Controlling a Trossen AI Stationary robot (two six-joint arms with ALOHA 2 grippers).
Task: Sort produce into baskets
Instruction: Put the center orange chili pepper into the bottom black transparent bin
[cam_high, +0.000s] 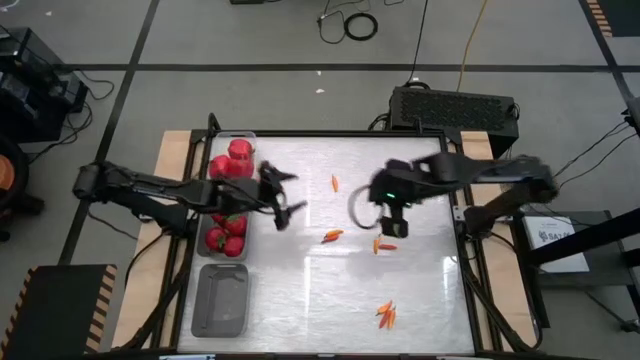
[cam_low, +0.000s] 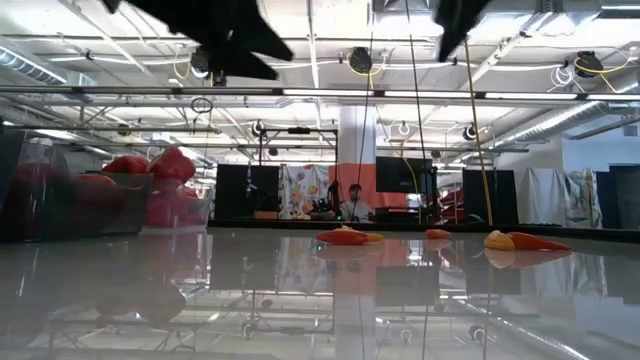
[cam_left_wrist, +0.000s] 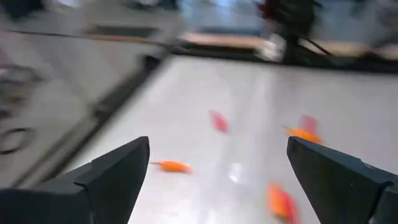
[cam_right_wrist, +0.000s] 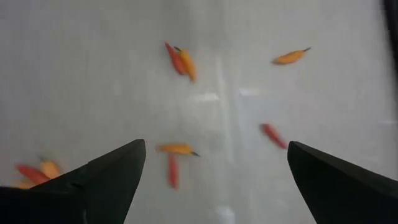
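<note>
Large red produce (cam_high: 229, 200) is already gathered in the far left basket (cam_high: 222, 140). Chili peppers (cam_high: 333, 236) lie scattered on the bench (cam_high: 300, 300). Both the left hand (cam_high: 283, 198) and the right hand (cam_high: 388, 228) are held empty, fingers apart, presumably for picking chilies.

A: What sort of place?
B: Lab/workshop, big open industrial hall. Exposed ceiling beams (cam_low: 330, 92) w/ strip lights, cables hanging.
A: Anything else?
B: Grey concrete floor (cam_high: 250, 90) w/ loose cables, electronics box (cam_high: 455, 108) at table's far edge. Person seated at a desk (cam_low: 352, 205) far back, by monitors.
</note>
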